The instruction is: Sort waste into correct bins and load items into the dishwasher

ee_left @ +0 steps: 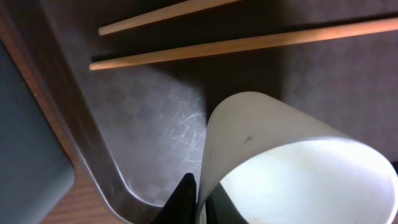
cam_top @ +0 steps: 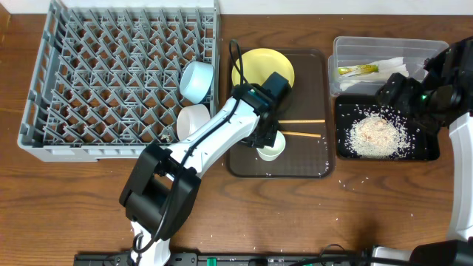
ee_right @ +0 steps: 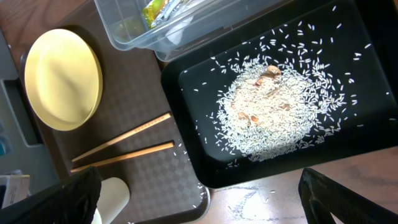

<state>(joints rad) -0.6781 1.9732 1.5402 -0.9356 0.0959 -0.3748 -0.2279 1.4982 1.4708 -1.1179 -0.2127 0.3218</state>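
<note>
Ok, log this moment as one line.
left tool: shut on small white cup at brown tray edge | right tool: open above black tray of rice | chopsticks, yellow plate: on brown tray

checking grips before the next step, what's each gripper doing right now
left gripper: closed on the rim of the small white cup.
right gripper: open, holding nothing.

Wooden table (cam_top: 74, 199) — dish rack (cam_top: 111, 74), brown tray (cam_top: 310, 157), clear tub (cam_top: 384, 44), black tray (cam_top: 344, 145).
</note>
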